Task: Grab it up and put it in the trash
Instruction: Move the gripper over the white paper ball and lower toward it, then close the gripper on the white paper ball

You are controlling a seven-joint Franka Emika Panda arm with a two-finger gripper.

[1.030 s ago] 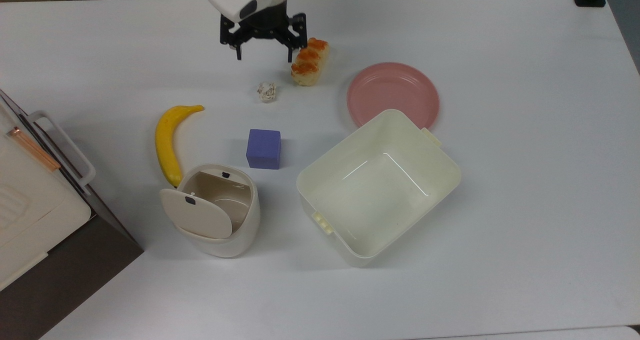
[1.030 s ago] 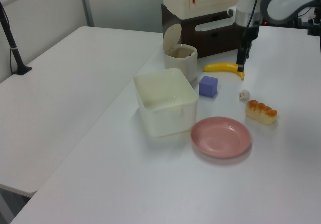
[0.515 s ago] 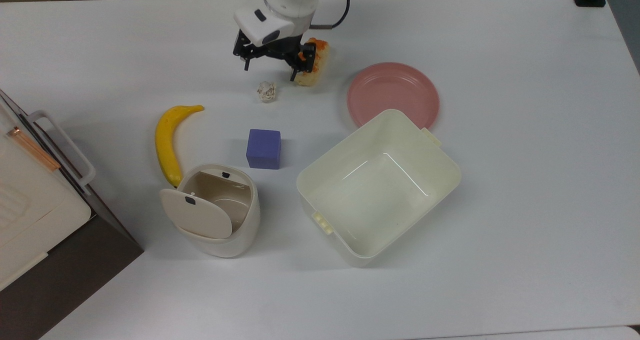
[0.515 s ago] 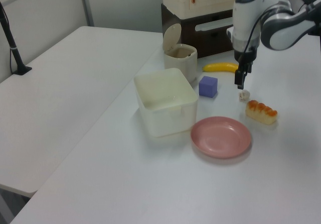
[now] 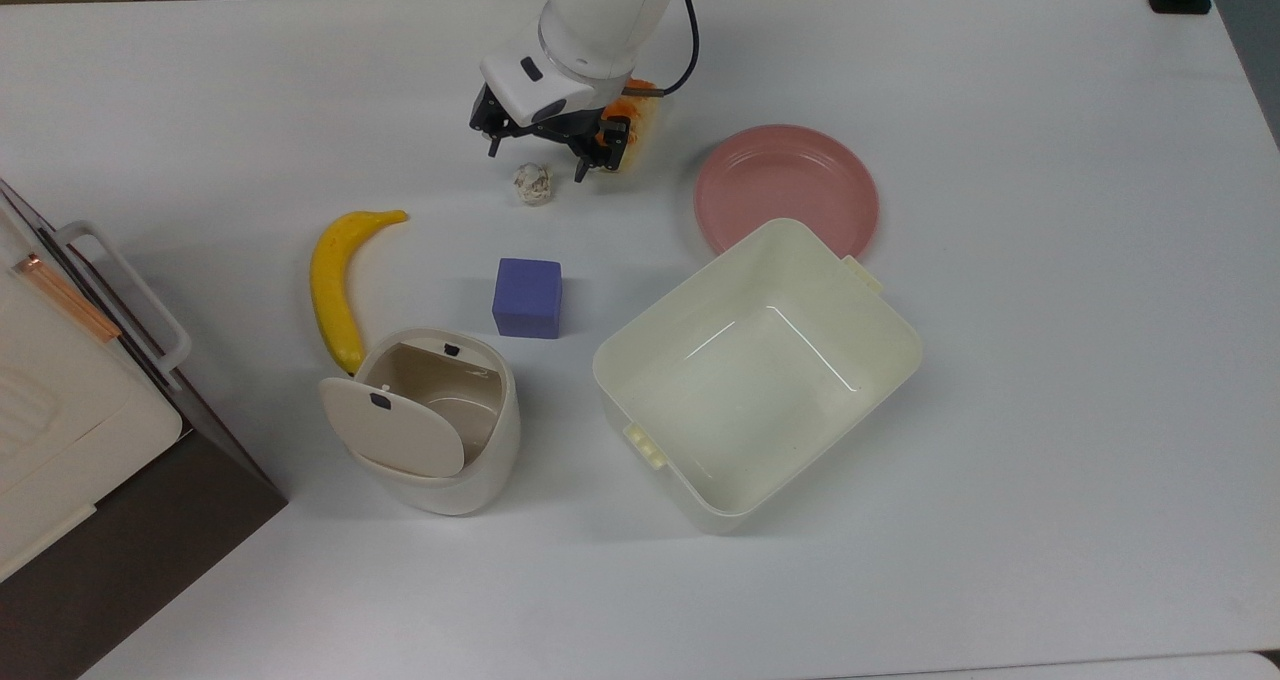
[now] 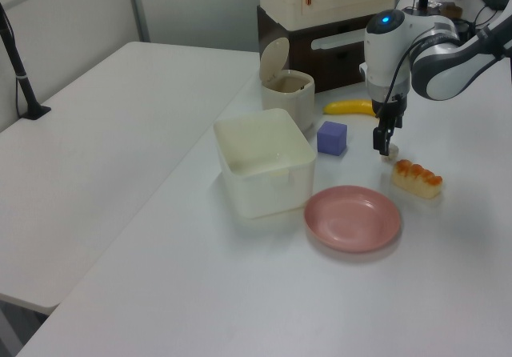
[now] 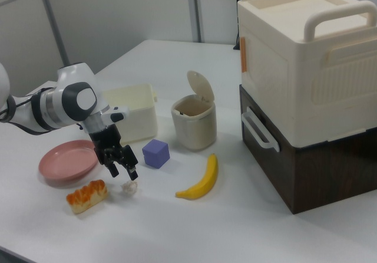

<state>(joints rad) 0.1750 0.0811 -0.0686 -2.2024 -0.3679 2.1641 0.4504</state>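
Top view first: we see the gripper [image 5: 538, 163] low over the paper ball [image 5: 534, 183], its black fingers spread apart, one on each side of the ball and not yet closed on it. The ball lies on the white table [image 5: 1050, 310] toward the far edge, just beside the bread loaf [image 5: 632, 125]. Nearer the table's left edge stands the trash bin [image 5: 440, 420], lid open, with the banana [image 5: 337, 285] and purple cube [image 5: 527, 297] between.
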